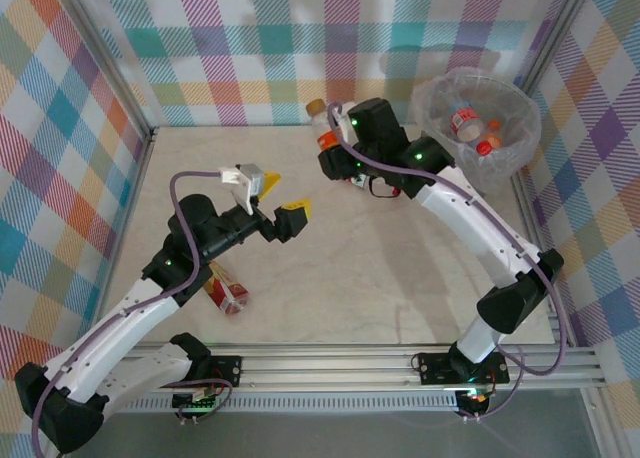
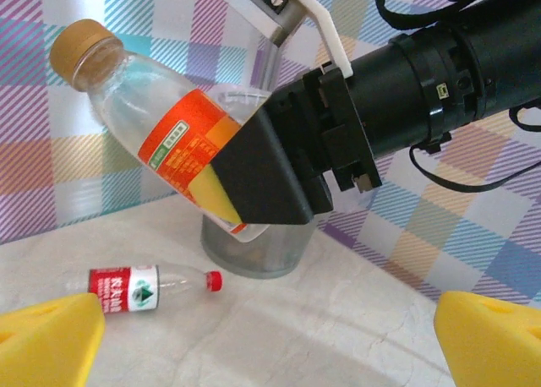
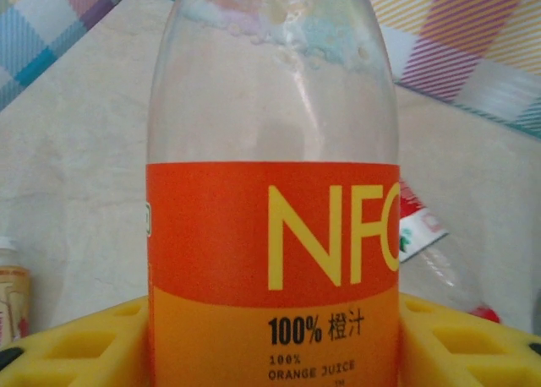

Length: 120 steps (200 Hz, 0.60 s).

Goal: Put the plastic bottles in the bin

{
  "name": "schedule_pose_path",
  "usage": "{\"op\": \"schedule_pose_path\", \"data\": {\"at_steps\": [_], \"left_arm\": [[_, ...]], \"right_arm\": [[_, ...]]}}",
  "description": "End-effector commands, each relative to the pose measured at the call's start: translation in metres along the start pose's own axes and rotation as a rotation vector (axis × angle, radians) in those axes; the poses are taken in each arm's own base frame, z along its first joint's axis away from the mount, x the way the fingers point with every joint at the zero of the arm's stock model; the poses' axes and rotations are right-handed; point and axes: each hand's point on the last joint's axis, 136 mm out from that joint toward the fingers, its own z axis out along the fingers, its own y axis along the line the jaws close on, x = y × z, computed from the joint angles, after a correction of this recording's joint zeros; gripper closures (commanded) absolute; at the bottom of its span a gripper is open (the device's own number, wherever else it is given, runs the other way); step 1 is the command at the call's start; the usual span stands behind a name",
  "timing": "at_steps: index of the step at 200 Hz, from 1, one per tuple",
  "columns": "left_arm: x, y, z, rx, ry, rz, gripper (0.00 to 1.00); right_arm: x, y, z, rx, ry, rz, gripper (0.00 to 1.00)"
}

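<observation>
Top external: right gripper (image 1: 330, 143) clamped on orange-label bottle (image 1: 320, 118), cap toward back wall. Bin (image 1: 520, 128) near, to its right; right arm nearer. Left gripper (image 1: 277, 198) wide, empty, mid-table.
Left wrist: bottle tilted, cap up-left, clear of table.
Right wrist: yellow pads (image 3: 76, 345) flank label; long axis crosses jaws.

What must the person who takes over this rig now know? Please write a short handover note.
Left gripper: open, empty, above the table.
Right gripper: shut on the orange-label bottle, held tilted off the table, left of the bin.
Done: at least two bottles lie in the bin.
Left: drop the held bottle into the bin, then collect the red-label bottle lying near the right gripper and the bottle by the left arm.
</observation>
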Motion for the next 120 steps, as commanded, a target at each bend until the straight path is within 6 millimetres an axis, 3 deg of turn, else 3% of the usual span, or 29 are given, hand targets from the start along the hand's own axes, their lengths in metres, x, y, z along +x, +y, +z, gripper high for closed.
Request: {"op": "schedule_pose_path", "data": {"at_steps": [1,51,78,120], "left_arm": [[-0.016,-0.013,0.004,0.092,-0.089,-0.007,0.00],[-0.005,-0.017,0.007,0.129,-0.054,-0.022,0.00],[-0.002,-0.018,0.006,0.125,-0.026,-0.009,0.00],[0.006,-0.017,0.008,0.118,0.016,-0.010,0.00]], "right_arm": [[-0.014,-0.027,-0.025,0.082,-0.034,-0.025,0.41],[-0.029,-0.093,-0.046,0.257,-0.024,-0.056,0.40],[-0.023,-0.129,-0.050,0.325,0.042,-0.029,0.40],[-0.003,-0.178,-0.039,0.389,0.158,0.007,0.40]]}}
